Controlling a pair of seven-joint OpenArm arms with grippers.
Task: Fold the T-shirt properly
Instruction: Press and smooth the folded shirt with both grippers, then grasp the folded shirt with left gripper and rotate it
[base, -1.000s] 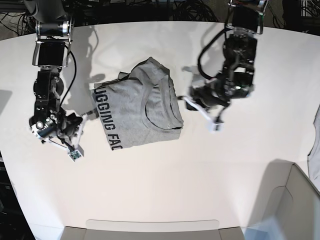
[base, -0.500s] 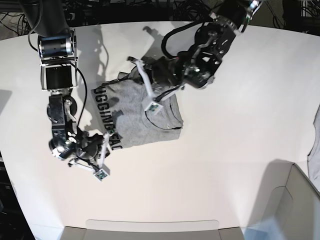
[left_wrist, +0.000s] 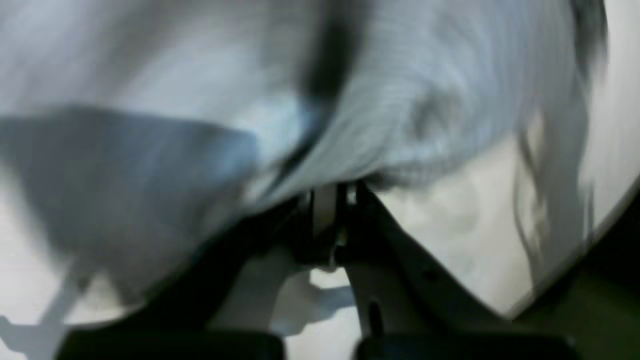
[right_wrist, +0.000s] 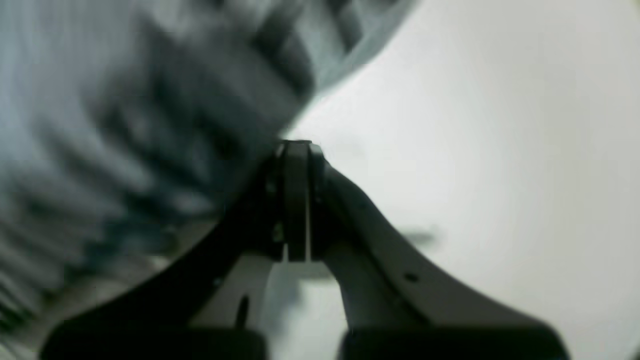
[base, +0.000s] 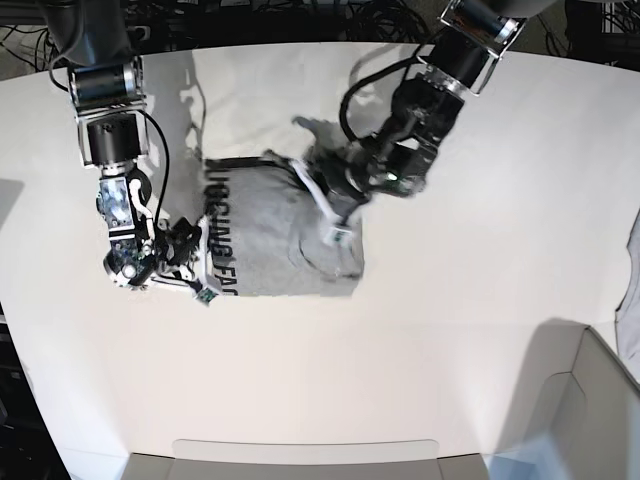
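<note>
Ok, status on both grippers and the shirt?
Left fingers shut, over the T-shirt. Right fingers shut, at its lettered edge. Shirt part-folded, lettering showing. Left arm blocks some view.

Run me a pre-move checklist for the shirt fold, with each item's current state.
1. Left gripper shut: ok.
2. Right gripper shut: ok.
3. Both arms at the T-shirt: ok, one at its lettered edge, the other over its upper part.
4. Cloth securely pinched by either gripper: cannot tell, wrist views are blurred.
5. Shirt lying flat and fully unobstructed in the base view: not ok, an arm covers part.
</note>
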